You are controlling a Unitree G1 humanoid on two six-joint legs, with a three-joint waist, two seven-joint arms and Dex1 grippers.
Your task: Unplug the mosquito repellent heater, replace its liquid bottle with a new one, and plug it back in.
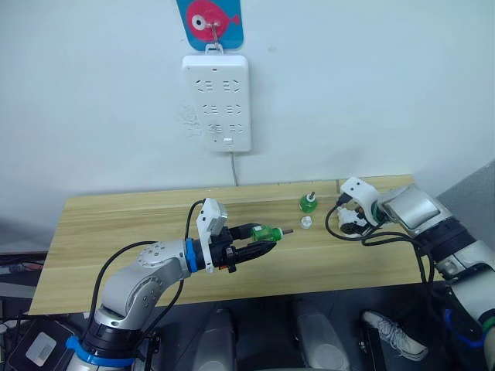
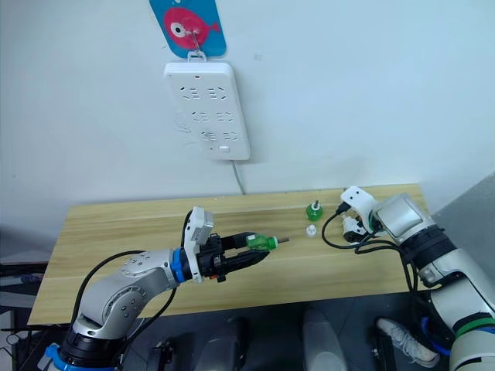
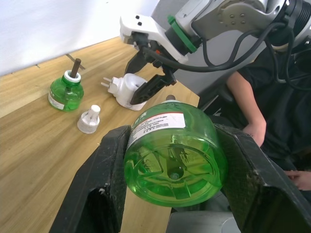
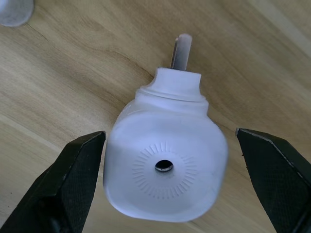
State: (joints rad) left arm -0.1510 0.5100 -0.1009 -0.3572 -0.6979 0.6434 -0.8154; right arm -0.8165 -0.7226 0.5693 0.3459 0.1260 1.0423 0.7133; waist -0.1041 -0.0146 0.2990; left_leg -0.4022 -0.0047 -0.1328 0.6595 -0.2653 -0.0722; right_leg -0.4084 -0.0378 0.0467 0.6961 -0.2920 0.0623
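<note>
Behind the wooden table (image 1: 116, 232), a white power strip (image 1: 216, 102) is hanging on the pale wall with all its sockets vacant. Taking that strip as reference, the mosquito repellent heater (image 1: 352, 220) is lying unplugged well below it and off toward the robot's right, resting on the tabletop. The right gripper (image 4: 165, 170) is hovering over the heater with its fingers spread wide on either side, not touching the body. An uncapped green bottle (image 1: 308, 202) is standing upright between the strip's cord and the heater, with a small white cap (image 1: 306, 223) just beside it. The left gripper (image 1: 259, 246) is clamping a second green bottle (image 3: 172, 150) horizontally, neck pointing toward the heater, below the strip and slightly to its right. In my judgement the bottle exchange is under way. Risks noted: the heater is lying loose and could slide or roll if the right fingers close off-centre; a misaligned neck could jam the wick; the standing bottle could be knocked over by either arm.
</note>
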